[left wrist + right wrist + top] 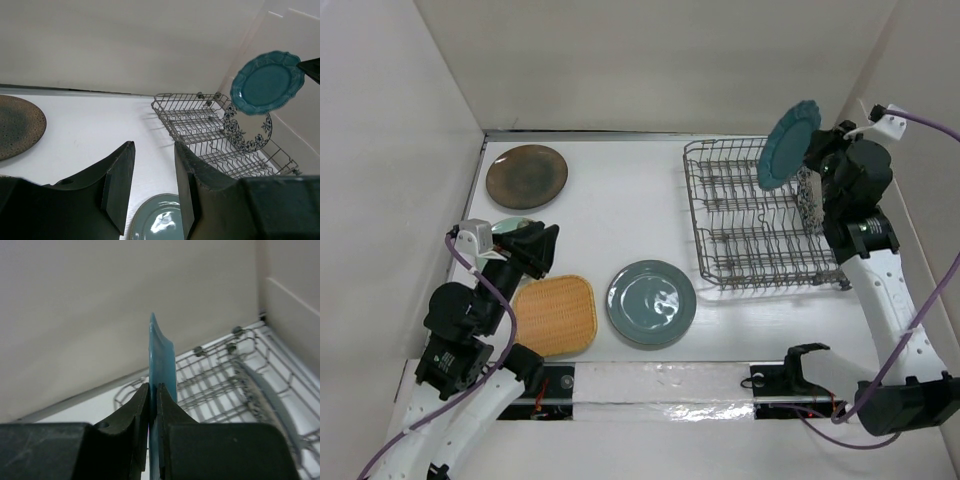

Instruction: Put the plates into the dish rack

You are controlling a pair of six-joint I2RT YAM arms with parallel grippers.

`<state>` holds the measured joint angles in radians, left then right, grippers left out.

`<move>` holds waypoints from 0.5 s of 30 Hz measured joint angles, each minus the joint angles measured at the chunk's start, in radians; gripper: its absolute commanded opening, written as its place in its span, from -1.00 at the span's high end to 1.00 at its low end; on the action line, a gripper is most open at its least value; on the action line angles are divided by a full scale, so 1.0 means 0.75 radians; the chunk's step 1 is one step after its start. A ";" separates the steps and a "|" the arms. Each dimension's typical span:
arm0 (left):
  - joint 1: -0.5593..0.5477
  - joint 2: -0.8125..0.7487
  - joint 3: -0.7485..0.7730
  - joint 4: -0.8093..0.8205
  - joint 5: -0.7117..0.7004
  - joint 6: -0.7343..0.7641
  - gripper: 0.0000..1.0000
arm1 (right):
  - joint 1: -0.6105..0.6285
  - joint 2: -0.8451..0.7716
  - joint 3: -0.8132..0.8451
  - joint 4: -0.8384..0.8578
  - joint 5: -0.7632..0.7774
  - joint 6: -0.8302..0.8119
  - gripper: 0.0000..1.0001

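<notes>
Right jaws clamped — raised, left jaws parted

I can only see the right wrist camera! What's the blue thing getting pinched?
Observer: A teal plate with a wavy rim, held on edge above the rack.
Operator: What does the plate in the rack look like?
Observer: It's a floral plate, white with blue flowers.
Operator: Are more plates on the table?
Observer: Yes, a brown plate and a grey plate lie flat there.
</notes>
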<state>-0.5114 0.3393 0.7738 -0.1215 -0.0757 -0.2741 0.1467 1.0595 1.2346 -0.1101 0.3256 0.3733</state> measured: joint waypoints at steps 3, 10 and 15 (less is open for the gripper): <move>-0.009 -0.011 0.000 0.002 -0.001 0.000 0.31 | -0.054 0.047 0.039 -0.075 0.001 -0.079 1.00; -0.043 -0.022 0.000 0.002 -0.006 0.000 0.31 | -0.114 0.127 0.035 -0.209 -0.044 -0.254 1.00; -0.059 -0.029 0.000 0.002 -0.010 0.000 0.31 | -0.164 0.182 0.036 -0.240 -0.087 -0.365 1.00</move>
<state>-0.5556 0.3176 0.7738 -0.1204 -0.0830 -0.2741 0.0238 1.1961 1.2613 -0.2897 0.2600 0.0998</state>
